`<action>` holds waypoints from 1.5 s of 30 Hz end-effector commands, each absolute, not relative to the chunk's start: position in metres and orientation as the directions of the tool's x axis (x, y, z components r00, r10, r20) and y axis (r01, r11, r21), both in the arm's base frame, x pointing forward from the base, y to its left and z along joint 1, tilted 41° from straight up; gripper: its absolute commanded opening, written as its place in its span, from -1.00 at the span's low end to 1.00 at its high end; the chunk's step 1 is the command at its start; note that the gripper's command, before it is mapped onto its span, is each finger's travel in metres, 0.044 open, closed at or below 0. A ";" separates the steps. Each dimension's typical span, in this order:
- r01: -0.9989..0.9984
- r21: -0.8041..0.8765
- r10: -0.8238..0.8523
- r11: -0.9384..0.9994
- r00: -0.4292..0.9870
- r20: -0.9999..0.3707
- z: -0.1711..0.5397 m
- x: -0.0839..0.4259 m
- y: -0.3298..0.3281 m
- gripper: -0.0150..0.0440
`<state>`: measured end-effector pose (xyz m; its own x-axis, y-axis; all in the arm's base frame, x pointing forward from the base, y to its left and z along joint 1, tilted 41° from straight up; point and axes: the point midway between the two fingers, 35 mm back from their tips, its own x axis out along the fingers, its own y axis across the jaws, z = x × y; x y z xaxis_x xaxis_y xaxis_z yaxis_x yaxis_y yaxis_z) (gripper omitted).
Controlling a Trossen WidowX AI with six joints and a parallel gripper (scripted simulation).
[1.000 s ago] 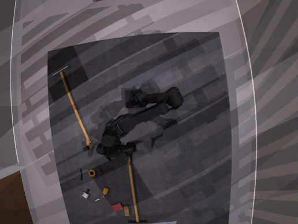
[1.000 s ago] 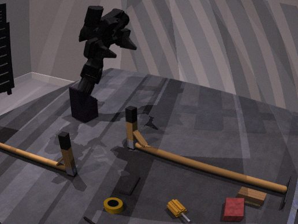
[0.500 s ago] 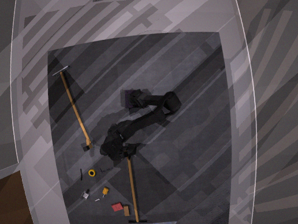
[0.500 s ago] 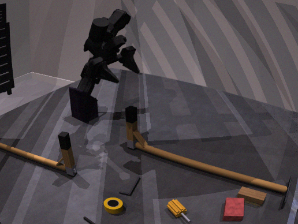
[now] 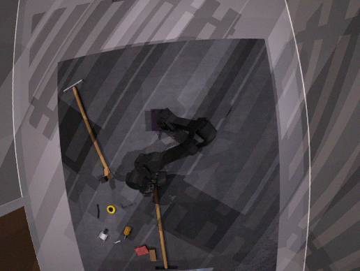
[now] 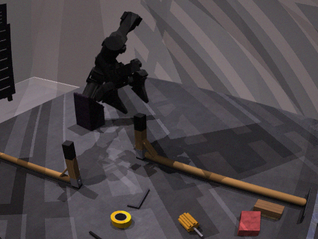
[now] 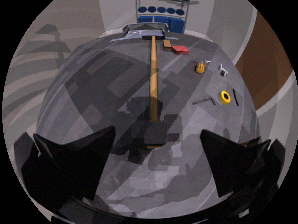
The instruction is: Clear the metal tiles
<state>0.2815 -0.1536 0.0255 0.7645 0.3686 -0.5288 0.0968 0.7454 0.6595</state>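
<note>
A long wooden scraper [image 5: 160,223] [image 6: 234,182] [image 7: 154,75] lies on the table, its dark blade near the bench plate. Its black-topped upright grip [image 6: 140,132] [image 7: 156,134] stands at the near end. My gripper [image 6: 137,107] [image 7: 160,132] is wide open and empty, above and a little behind that grip, which appears between the fingers in the wrist view. A second scraper [image 5: 90,130] [image 6: 37,169] lies apart at the left. The steel bench plate [image 7: 131,36] shows small and pale at the table's far end; individual tiles and the catch box are too small to tell.
A red block [image 5: 141,250] [image 6: 249,222] and a wooden block [image 5: 153,255] [image 6: 269,208] lie beside the scraper's blade end. A yellow ring [image 5: 111,209] [image 6: 121,218], an orange ribbed piece [image 5: 128,230] [image 6: 188,222] and a black angled key [image 6: 141,200] lie between the two scrapers' sides.
</note>
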 end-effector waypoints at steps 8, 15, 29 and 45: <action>0.081 0.646 0.429 0.759 0.684 -0.590 0.002 0.277 -0.129 1.00; 0.080 0.642 0.423 0.762 0.689 -0.588 0.019 0.270 -0.145 1.00; 0.077 0.639 0.416 0.765 0.699 -0.582 0.043 0.259 -0.162 1.00; 0.076 0.640 0.416 0.765 0.699 -0.581 0.013 0.264 -0.138 1.00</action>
